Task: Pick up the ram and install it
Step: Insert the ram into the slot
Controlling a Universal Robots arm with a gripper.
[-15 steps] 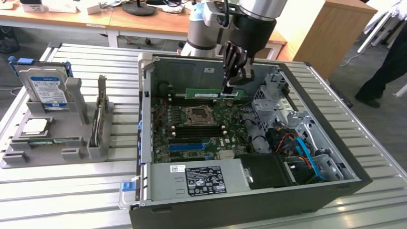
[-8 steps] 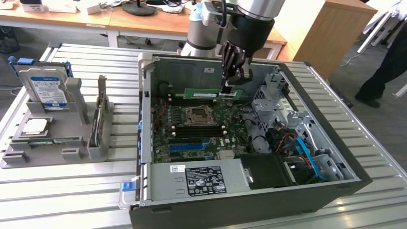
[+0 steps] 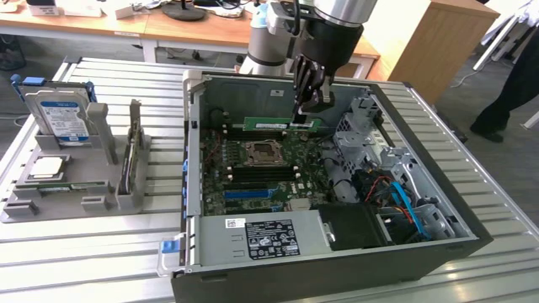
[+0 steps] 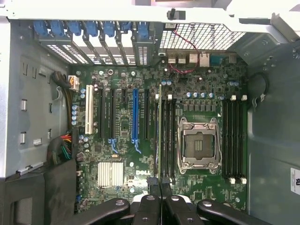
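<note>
The ram (image 3: 271,124), a long thin green stick, hangs level inside the open computer case (image 3: 194,158), well above the motherboard (image 3: 252,180). My gripper (image 3: 302,117) is shut on its end at the exterior view's right. In the wrist view the ram (image 4: 160,126) appears edge-on, running away from my gripper (image 4: 160,194) over the black memory slots (image 4: 167,140) beside the processor socket (image 4: 199,145). From the exterior view it sits over the slots (image 3: 252,134) in front of the socket (image 3: 262,151). It touches no slot.
A grey holder tray (image 3: 76,199) at the exterior view's left carries the hard drive (image 3: 60,117) and the silver processor chip (image 3: 47,166). A power supply (image 3: 269,238) and drive cage with cables (image 3: 396,196) fill the case's near side. A person (image 3: 515,69) stands at the far right.
</note>
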